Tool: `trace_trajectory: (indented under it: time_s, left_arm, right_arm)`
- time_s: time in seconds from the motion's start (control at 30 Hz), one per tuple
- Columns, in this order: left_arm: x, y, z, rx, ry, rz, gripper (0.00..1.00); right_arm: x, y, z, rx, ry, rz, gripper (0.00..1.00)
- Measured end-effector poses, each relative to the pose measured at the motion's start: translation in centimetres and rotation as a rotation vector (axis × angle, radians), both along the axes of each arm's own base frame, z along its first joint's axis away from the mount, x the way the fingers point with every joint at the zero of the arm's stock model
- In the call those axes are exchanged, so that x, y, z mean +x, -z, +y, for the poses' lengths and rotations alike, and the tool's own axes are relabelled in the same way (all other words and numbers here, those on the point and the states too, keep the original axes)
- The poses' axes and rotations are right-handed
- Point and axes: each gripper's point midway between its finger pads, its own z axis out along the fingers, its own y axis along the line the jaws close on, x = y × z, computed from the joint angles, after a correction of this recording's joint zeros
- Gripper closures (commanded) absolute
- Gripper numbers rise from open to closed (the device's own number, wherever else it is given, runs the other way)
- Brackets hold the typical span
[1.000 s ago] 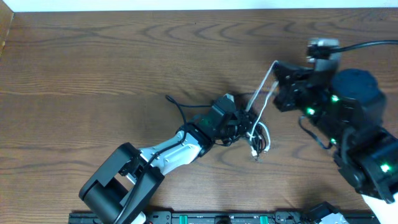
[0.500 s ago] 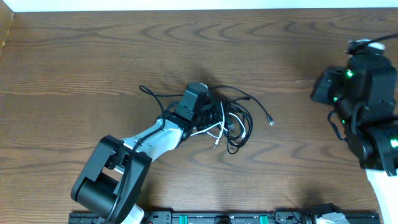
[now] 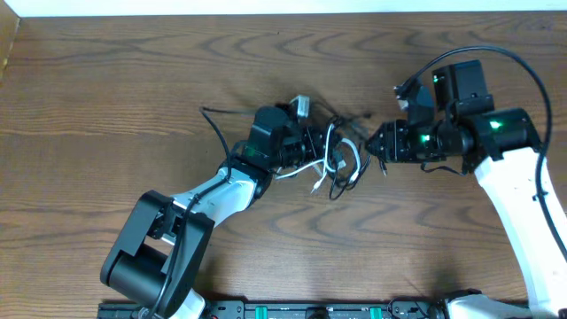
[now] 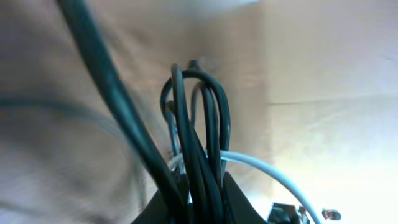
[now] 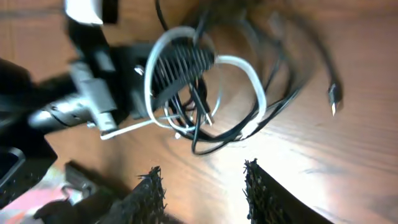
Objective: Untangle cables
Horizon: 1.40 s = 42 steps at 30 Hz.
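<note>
Our left arm (image 3: 221,190) stretches diagonally forward and rightward, the left gripper (image 3: 306,146) pinched tight on the black cables (image 4: 199,124). Our right arm (image 3: 505,177) bends inward toward it, the right gripper (image 5: 202,180) with fingers spread apart.

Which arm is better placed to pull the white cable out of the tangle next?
Right, probably. The right pincer stands open and empty, facing the white cable. The left pincer is shut on the black cables, so it can anchor them.
</note>
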Motion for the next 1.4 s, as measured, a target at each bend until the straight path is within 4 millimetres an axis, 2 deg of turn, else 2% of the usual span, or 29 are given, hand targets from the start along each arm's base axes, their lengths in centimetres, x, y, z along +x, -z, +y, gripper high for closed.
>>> trace_trajectory:
  time_s: [0.1, 0.13, 0.47, 0.57, 0.7, 0.83, 0.9, 1.0, 1.1, 1.2, 1.4]
  left_arm:
    - [0.3, -2.1, -0.6, -0.048, 0.038, -0.107, 0.92]
    - [0.2, -2.2, -0.7, -0.045, 0.051, -0.128, 0.92]
    - [0.0, -1.8, -0.7, 0.052, 0.128, -0.317, 0.92]
    - [0.7, -0.3, 0.2, 0.161, 0.105, -0.365, 0.91]
    - [2.3, 2.9, 2.9, 0.376, 0.006, -0.365, 0.91]
    - [3.2, 3.8, 4.3, 0.473, -0.056, -0.373, 0.91]
    - [3.5, 3.9, 4.6, 0.499, -0.079, -0.38, 0.91]
    - [3.8, 4.2, 5.0, 0.588, -0.123, -0.417, 0.91]
    - [3.6, 4.7, 5.1, 0.738, -0.116, -0.506, 0.91]
    - [3.0, 4.7, 4.8, 0.9, -0.078, -0.618, 0.92]
    - [2.2, 4.3, 4.4, 1.065, -0.05, -0.733, 0.92]
  right_arm:
    - [-0.1, 0.6, 0.7, 0.034, -0.019, 0.033, 0.57]
    - [0.0, 0.5, 0.8, 0.044, -0.021, 0.033, 0.57]
    - [1.8, -0.5, 1.6, 0.118, 0.07, 0.019, 0.6]
    - [1.9, -0.1, 1.0, 0.092, 0.112, 0.038, 0.57]
    - [2.0, 0.5, 0.4, 0.058, 0.149, 0.055, 0.55]
    - [2.1, 0.8, 0.3, 0.045, 0.168, 0.059, 0.55]
    - [2.2, 1.5, 0.6, 0.027, 0.181, 0.066, 0.57]
    - [2.6, 3.5, 1.4, -0.005, 0.198, 0.087, 0.57]
    - [3.1, 5.7, 1.8, -0.025, 0.216, 0.12, 0.57]
    - [3.7, 7.2, 2.0, -0.026, 0.231, 0.137, 0.55]
    - [5.4, 7.9, 2.6, 0.008, 0.257, 0.126, 0.58]
